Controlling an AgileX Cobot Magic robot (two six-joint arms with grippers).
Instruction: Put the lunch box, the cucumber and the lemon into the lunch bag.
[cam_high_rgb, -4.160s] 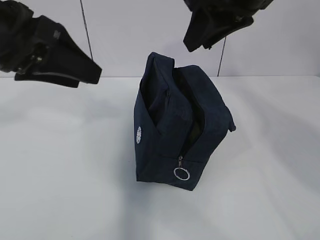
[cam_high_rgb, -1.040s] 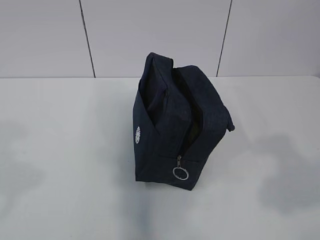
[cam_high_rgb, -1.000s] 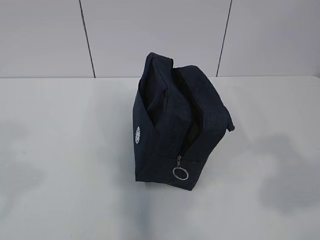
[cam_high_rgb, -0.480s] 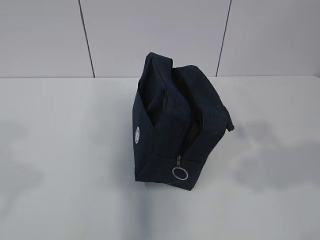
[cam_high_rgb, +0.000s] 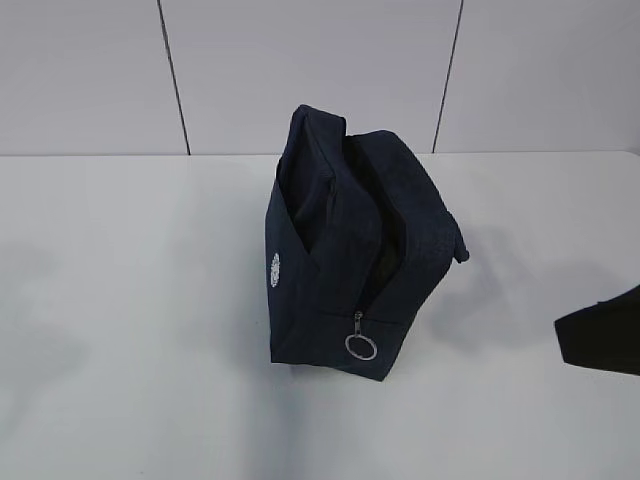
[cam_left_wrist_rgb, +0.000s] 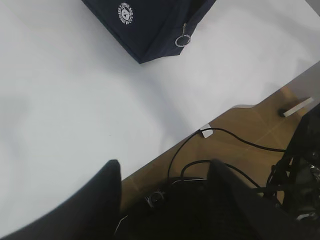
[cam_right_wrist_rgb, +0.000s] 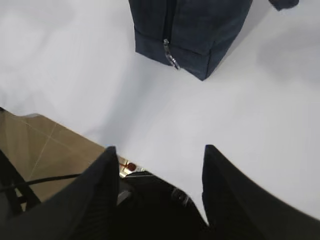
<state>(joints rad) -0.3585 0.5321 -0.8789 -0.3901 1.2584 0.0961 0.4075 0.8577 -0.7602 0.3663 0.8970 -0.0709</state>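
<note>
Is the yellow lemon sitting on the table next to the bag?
No, only the lunch bag stands on the white table; no lemon shows.

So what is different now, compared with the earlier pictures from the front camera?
Earlier, both arms hung above the lunch bag; then they left the front view. Now a dark part of the right arm has come in at the right edge, low over the table. Both hands, the left hand and the right hand, are open and hold nothing. The bag stayed in place, its ring pull unchanged.
</note>
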